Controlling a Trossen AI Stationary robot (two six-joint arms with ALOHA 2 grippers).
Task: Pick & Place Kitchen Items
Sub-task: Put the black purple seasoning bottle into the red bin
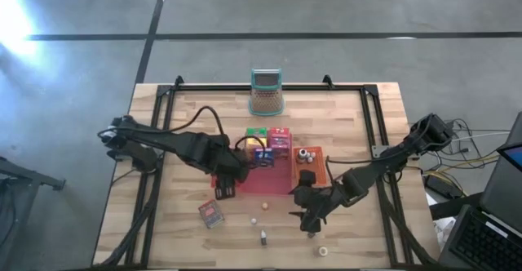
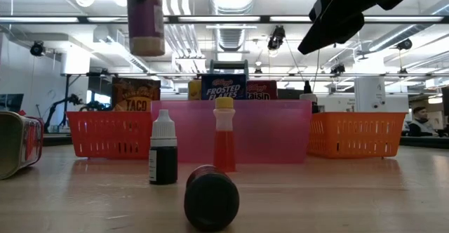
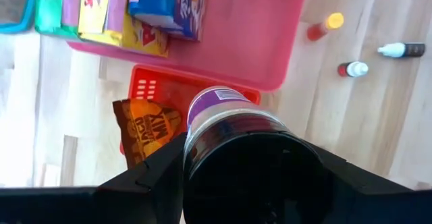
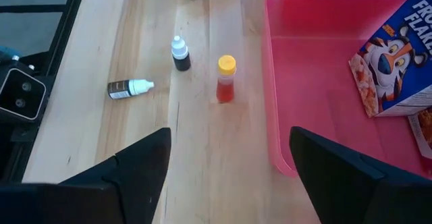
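My left claw pinches a purple-labelled jar with a dark lid, lifted above the small red plastic tray that holds the orange taco packet. My right claw hangs spread over the wooden tabletop beside the pink tray, near an upright red bottle with a yellow cap.

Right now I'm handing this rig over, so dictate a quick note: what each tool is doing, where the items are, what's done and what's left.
Left tool: shut on a purple-labelled jar, above the red tray.
Right tool: open, empty, above bare table beside the pink tray.
Done: cereal boxes in the pink tray, taco packet in the red tray.
Left: orange-capped bottle, two white-capped bottles, red box.
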